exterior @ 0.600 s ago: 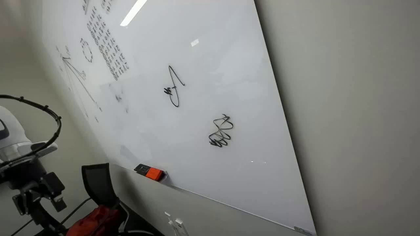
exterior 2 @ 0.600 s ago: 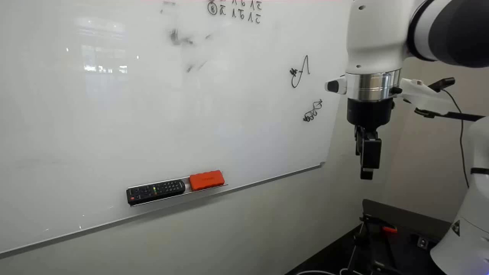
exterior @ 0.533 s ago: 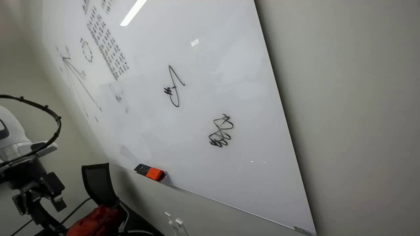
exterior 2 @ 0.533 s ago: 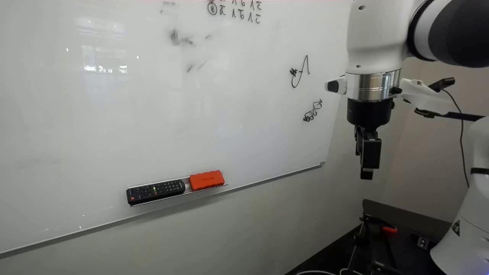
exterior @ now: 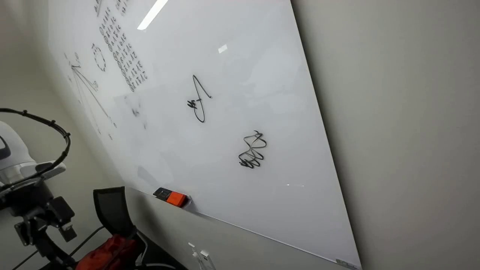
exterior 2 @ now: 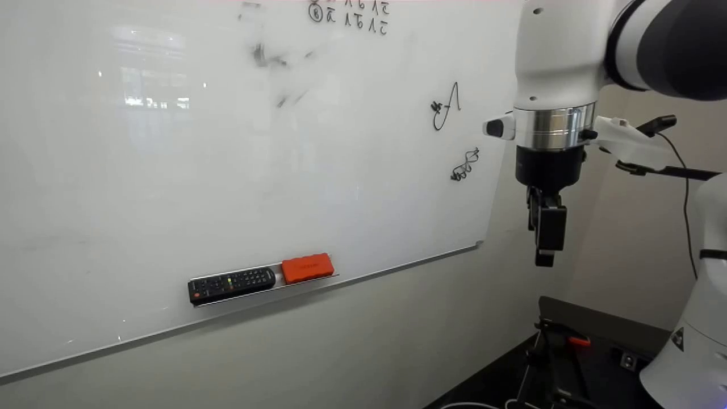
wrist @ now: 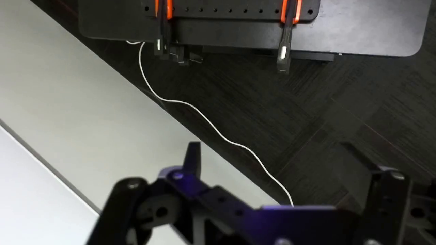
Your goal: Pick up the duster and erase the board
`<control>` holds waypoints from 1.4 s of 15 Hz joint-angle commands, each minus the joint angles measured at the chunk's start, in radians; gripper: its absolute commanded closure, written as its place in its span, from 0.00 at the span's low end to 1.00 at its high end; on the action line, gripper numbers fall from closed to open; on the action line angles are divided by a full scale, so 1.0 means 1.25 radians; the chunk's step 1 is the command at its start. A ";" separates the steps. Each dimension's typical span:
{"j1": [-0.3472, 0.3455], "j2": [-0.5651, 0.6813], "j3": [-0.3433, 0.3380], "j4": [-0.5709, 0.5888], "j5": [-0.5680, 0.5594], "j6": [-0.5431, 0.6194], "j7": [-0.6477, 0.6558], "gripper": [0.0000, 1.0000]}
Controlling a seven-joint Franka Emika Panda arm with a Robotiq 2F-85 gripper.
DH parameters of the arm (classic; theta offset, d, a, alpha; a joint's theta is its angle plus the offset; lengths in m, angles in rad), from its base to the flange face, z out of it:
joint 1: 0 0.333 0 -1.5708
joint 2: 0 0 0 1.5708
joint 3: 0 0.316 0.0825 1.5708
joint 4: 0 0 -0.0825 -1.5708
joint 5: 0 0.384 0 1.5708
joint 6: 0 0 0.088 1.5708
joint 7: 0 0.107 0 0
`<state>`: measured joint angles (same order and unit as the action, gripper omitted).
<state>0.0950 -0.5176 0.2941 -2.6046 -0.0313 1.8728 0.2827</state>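
Sitting in the tray on the whiteboard in an exterior view, the orange-red duster has a word too small to read. Black letters a, b, c show at twelve o'clock from it. A remote control lies just beside, at nine o'clock. The gripper hangs at three o'clock, fingers spread wide in the wrist view.

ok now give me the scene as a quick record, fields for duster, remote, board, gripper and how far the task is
duster: orange-red block in the tray, not yet picked up
remote: black, same tray, left of the duster in both exterior views
board: white, with black scribbles and rows of writing
gripper: open, holding nothing, away from the tray
task: before the grasp, scribbles not erased
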 commanded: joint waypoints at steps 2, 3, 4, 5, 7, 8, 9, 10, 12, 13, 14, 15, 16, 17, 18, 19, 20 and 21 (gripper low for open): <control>-0.001 0.026 -0.011 0.036 -0.107 0.029 -0.012 0.00; -0.004 0.035 -0.011 0.049 -0.141 0.031 -0.018 0.00; -0.003 0.047 -0.019 0.065 -0.179 0.041 -0.050 0.00; -0.003 0.059 -0.024 0.079 -0.215 0.049 -0.074 0.00; 0.004 0.087 -0.053 0.109 -0.263 0.077 -0.161 0.00; 0.007 0.105 -0.073 0.127 -0.275 0.095 -0.216 0.00; 0.009 0.118 -0.088 0.139 -0.287 0.114 -0.264 0.00; 0.009 0.134 -0.105 0.153 -0.293 0.133 -0.317 0.00; 0.012 0.160 -0.131 0.171 -0.309 0.168 -0.415 0.00; 0.010 0.168 -0.139 0.171 -0.326 0.198 -0.453 0.00; 0.011 0.177 -0.148 0.170 -0.339 0.223 -0.492 0.00; 0.010 0.186 -0.153 0.164 -0.355 0.252 -0.526 0.00; 0.009 0.195 -0.152 0.154 -0.379 0.276 -0.547 0.00; 0.007 0.172 -0.149 0.153 -0.348 0.238 -0.501 0.00; 0.006 0.181 -0.150 0.153 -0.351 0.244 -0.506 0.00; 0.006 0.183 -0.151 0.153 -0.351 0.244 -0.505 0.00; 0.006 0.183 -0.150 0.153 -0.351 0.244 -0.505 0.00; 0.007 0.181 -0.150 0.153 -0.351 0.244 -0.505 0.00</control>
<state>0.0968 -0.2914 0.1116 -2.4156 -0.4690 2.1814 -0.3494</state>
